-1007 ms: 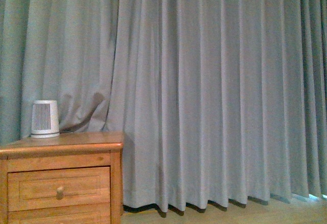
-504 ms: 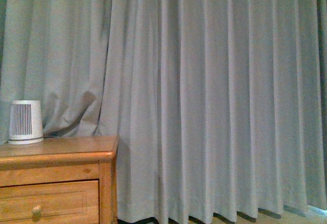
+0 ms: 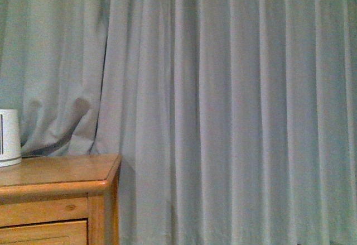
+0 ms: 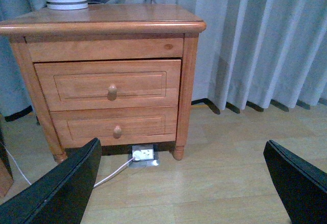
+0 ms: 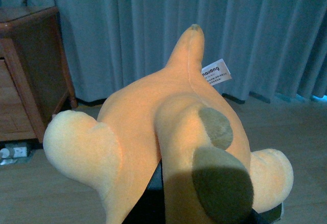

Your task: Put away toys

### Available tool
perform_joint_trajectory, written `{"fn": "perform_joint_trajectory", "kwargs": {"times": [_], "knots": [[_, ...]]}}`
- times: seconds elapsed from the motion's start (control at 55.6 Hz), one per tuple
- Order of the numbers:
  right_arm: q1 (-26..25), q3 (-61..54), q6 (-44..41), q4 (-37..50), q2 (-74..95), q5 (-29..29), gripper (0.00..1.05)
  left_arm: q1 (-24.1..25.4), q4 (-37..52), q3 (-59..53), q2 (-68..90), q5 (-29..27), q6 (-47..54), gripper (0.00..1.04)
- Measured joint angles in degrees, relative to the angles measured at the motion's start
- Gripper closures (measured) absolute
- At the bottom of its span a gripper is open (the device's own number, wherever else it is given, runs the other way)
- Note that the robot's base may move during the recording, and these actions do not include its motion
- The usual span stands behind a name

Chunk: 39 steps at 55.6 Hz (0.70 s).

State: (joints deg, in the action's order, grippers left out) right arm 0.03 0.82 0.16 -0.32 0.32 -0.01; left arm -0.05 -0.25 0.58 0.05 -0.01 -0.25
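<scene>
Apparently midway: carrying the orange plush toy (image 5: 168, 127) aloft, filling the lower centre of the right wrist frame, seemingly pinched by the right gripper (image 5: 153, 206) mostly hidden beneath; holding the left gripper (image 4: 181, 143) wide open, empty, facing the nightstand (image 4: 127, 15); not yet stowing anything.

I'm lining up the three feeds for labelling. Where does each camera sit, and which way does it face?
Front view: on the robot's body, facing the curtain, with the nightstand corner and a white device at the left edge; no arm shows.
Left wrist view: on the left arm, facing the nightstand's drawers; the left gripper frames it, fingers wide apart.
Right wrist view: on the right arm, looking over the plush toy held by the right gripper, toward the curtain.
All three share curtain and nightstand.
</scene>
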Motion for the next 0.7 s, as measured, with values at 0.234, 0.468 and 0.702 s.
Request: {"fn": "perform_joint_trajectory", "kwargs": {"times": [0.234, 0.468, 0.702], "knots": [[0.0, 0.0, 0.0, 0.0, 0.0, -0.6, 0.98, 0.1, 0.0, 0.0, 0.0, -0.2, 0.0, 0.06], [0.0, 0.0, 0.0, 0.0, 0.0, 0.3, 0.98, 0.0, 0.0, 0.0, 0.0, 0.0, 0.0, 0.06], [0.0, 0.0, 0.0, 0.0, 0.0, -0.1, 0.98, 0.0, 0.0, 0.0, 0.0, -0.1, 0.0, 0.06]]}}
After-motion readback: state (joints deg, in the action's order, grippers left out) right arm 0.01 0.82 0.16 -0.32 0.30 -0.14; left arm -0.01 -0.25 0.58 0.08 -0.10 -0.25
